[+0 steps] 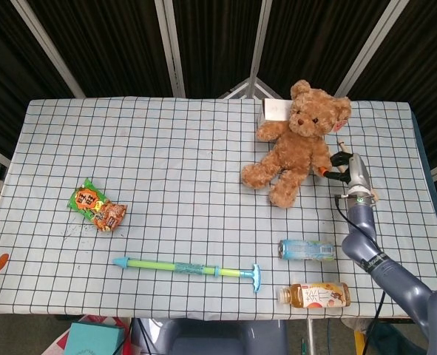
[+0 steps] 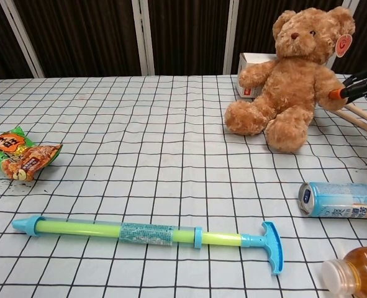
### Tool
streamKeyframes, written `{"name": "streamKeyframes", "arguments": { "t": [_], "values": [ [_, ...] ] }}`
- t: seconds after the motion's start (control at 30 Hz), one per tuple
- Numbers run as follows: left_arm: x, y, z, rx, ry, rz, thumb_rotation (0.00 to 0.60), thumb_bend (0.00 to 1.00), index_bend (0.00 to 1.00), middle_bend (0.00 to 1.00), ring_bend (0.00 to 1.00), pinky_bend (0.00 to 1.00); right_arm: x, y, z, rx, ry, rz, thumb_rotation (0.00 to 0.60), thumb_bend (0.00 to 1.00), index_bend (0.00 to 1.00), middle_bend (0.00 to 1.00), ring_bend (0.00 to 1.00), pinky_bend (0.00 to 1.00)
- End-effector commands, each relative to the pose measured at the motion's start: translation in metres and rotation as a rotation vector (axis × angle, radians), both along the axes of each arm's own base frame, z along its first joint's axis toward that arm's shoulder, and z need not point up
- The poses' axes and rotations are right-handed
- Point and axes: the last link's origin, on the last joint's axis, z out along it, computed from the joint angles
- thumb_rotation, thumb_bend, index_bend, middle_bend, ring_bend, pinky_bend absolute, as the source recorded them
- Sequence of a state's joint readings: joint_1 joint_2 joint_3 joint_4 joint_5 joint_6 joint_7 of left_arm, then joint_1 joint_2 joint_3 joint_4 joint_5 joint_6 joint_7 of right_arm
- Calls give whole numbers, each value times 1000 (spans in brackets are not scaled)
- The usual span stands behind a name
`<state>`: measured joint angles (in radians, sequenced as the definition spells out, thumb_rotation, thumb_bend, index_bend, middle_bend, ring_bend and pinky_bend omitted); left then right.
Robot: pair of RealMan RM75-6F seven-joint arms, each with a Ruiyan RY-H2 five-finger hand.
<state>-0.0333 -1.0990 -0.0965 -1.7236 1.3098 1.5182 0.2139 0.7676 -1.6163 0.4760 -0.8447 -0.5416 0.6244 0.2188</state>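
One hand, the right hand (image 1: 344, 167), touches the teddy bear's (image 1: 296, 144) arm with its fingertips; grip unconfirmed, bear unlifted; left hand barely in view.

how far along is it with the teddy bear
Early. Done: the right robot hand has reached the teddy bear, fingertips against its arm. In hand: only that contact; no closed grip is visible. Left: the bear sits on the checked cloth, not lifted. The left robot hand is barely visible.
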Motion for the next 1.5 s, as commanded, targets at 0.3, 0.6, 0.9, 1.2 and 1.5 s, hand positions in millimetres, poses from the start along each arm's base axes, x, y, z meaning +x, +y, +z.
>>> {"name": "streamKeyframes", "arguments": {
  "t": [0.3, 0.6, 0.9, 1.2, 1.5],
  "values": [
    [-1, -1, 1, 10, 5, 4, 600, 310, 182, 0, 0, 118, 11, -18, 6, -69, 245, 164, 600, 355, 601, 566, 371, 0],
    [0, -2, -1, 6, 10, 4, 600, 310, 181, 0, 0, 118, -23, -4, -10, -23, 304, 120, 600, 357, 601, 566, 372, 0],
    [1, 0, -4, -5, 10, 4, 600, 310, 181, 0, 0, 118, -1, -19, 1, -84, 311, 186, 600, 357, 601, 567, 372, 0],
    [1, 0, -3, -7, 6, 3, 600, 310, 182, 0, 0, 118, 2, -22, -2, -74, 376, 191, 600, 357, 601, 567, 376, 0],
    [1, 0, -4, -12, 7, 1, 600, 310, 182, 0, 0, 118, 0, -18, -4, -72, 504, 216, 600, 357, 601, 568, 385, 0]
  ]
}}
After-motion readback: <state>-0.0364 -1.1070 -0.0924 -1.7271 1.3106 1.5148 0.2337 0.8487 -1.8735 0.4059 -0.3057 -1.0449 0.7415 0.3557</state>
